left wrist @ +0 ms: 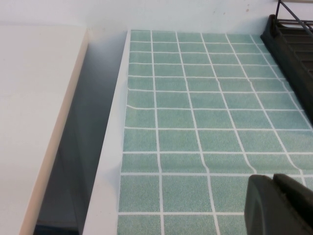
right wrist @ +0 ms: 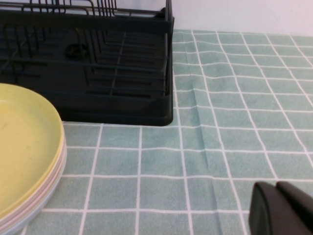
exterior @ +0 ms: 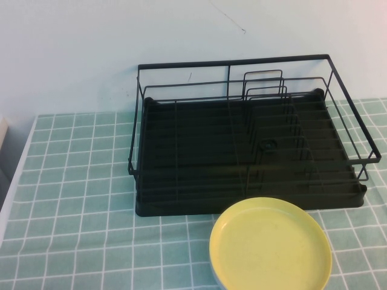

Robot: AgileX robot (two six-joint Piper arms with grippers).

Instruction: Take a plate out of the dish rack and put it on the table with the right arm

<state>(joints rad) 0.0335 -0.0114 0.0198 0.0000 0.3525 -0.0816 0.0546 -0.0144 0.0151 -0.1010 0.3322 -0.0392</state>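
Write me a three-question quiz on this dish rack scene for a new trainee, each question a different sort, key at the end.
1. True or false: the dish rack has a plate standing in its dividers.
2. Multiple choice: the yellow plate lies (A) inside the rack, (B) on top of a stack on the table in front of the rack, (C) in a gripper.
3. Fill in: in the right wrist view, the plate rims under the yellow plate look ____ and pale blue.

Key
1. False: no plate stands in it.
2. B. Neither the left gripper nor the right gripper, both well above bare cloth, touches it.
3. Pink.
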